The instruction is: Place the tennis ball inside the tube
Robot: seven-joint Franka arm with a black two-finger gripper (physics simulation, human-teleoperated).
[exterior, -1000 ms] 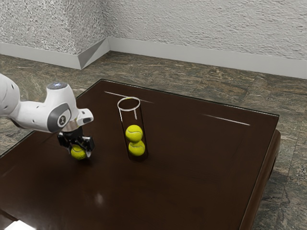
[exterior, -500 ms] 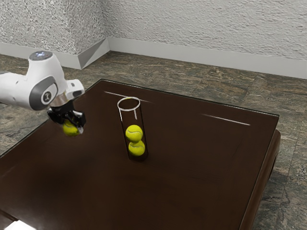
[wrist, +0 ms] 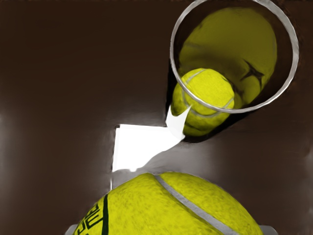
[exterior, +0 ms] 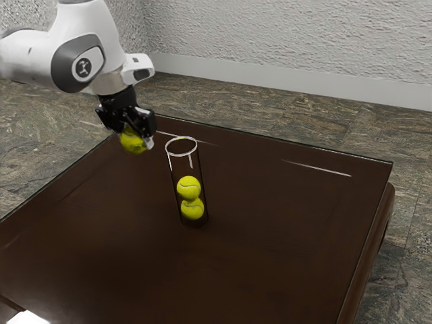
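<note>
Tennis ball [wrist: 171, 208] gripped in end effector [exterior: 137, 138], near tube [exterior: 182, 167]

My gripper [exterior: 135, 140] is black, my arm [exterior: 101, 54] white with dark grey patches. The ball [wrist: 146, 210] I hold: bright yellow, pale grey seam, dark lettering. Tube [exterior: 181, 156]: clear, whitish rim. Inner balls [exterior: 189, 187]: yellow, pale seams. Table [exterior: 270, 236]: dark brown, white glare. Floor [exterior: 304, 115]: grey-brown, streaked. Wall [exterior: 304, 40]: pale grey.
</note>
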